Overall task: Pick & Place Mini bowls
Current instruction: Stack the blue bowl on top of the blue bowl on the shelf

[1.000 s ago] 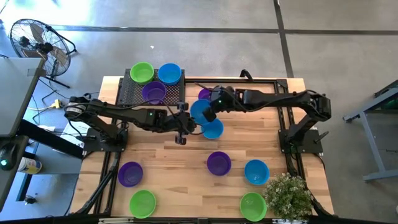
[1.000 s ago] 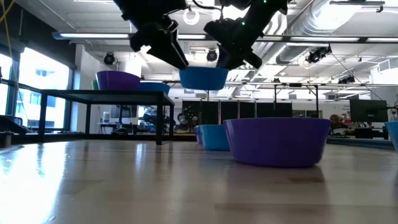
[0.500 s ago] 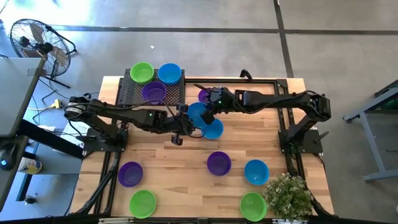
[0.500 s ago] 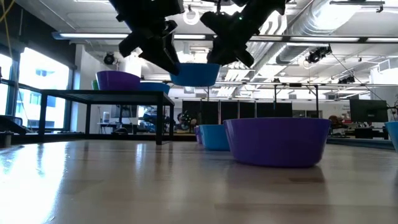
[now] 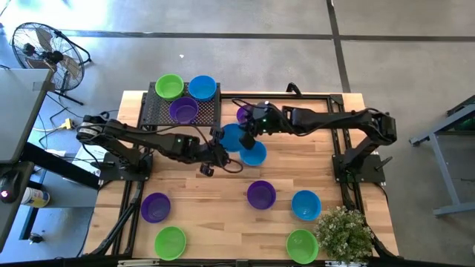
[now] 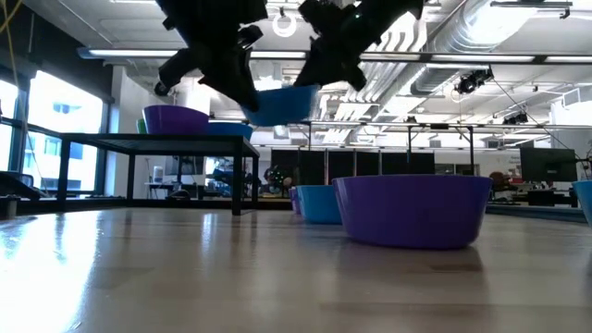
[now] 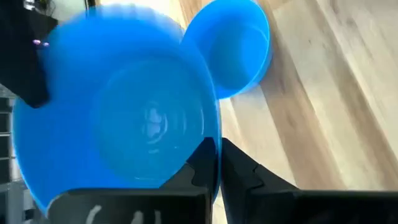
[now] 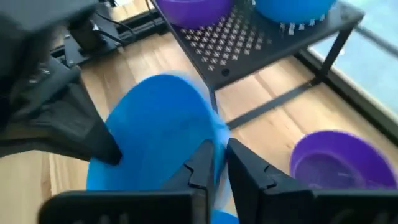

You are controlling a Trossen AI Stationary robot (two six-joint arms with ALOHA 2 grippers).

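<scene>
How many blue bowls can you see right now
4: one on the black rack at, one held in the air between both grippers, one on the table just under it, one near the plant. Others may be hidden beneath the arms.

floor (image 5: 223, 22): grey concrete | fan (image 5: 46, 48) | ceiling ducts (image 6: 518, 37)

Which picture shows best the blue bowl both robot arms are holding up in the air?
The left wrist view: the blue bowl fills it, inside facing us. High view: small, between both arms. Low view: tilted, seen edge-on. Right wrist view: blurred, its rim between the fingers.
</scene>
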